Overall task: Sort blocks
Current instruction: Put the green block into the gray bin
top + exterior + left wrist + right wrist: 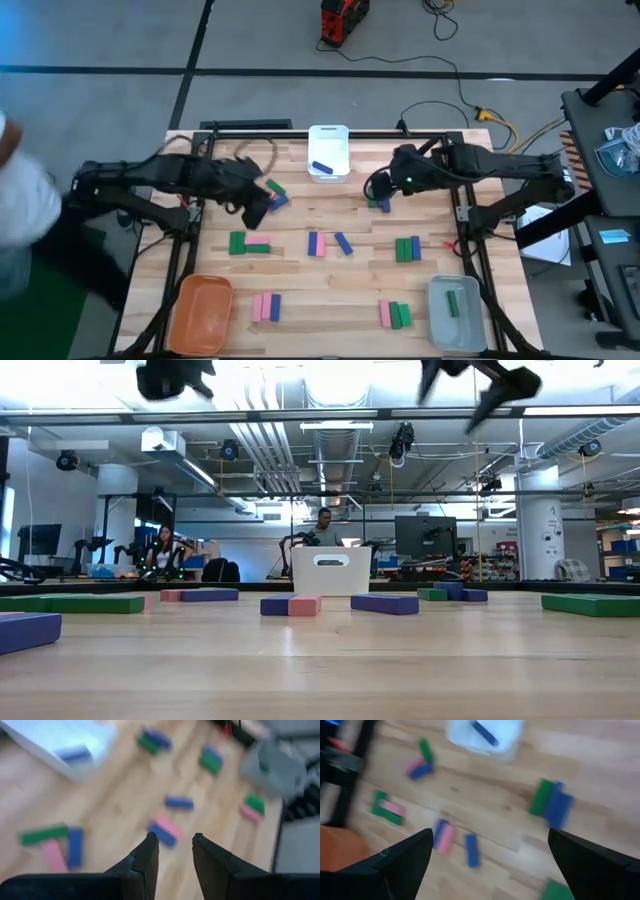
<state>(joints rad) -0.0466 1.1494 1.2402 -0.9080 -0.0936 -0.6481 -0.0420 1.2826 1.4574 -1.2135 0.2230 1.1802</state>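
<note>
From above the table, the sort reads as barely begun: one dark blue block [321, 167] lies in the white bin [328, 138] at the far edge, one green block [453, 302] lies in the grey bin [456, 318] at the near right corner, and the orange bin [202, 308] at the near left corner shows nothing inside. The remaining blocks lie in small mixed clusters across the wooden table [300, 285]. The left gripper [172, 847] is raised above the table's left half with its fingers slightly apart and nothing between them. The right gripper [490, 845] hangs over the right half near a blue-and-green pair [551, 802], fingers spread wide, also empty. The step in hand looks like travel toward a pickup (neither arm carries anything). The next move calls for choosing one block, aligning across its narrow width, descending and closing.
</note>
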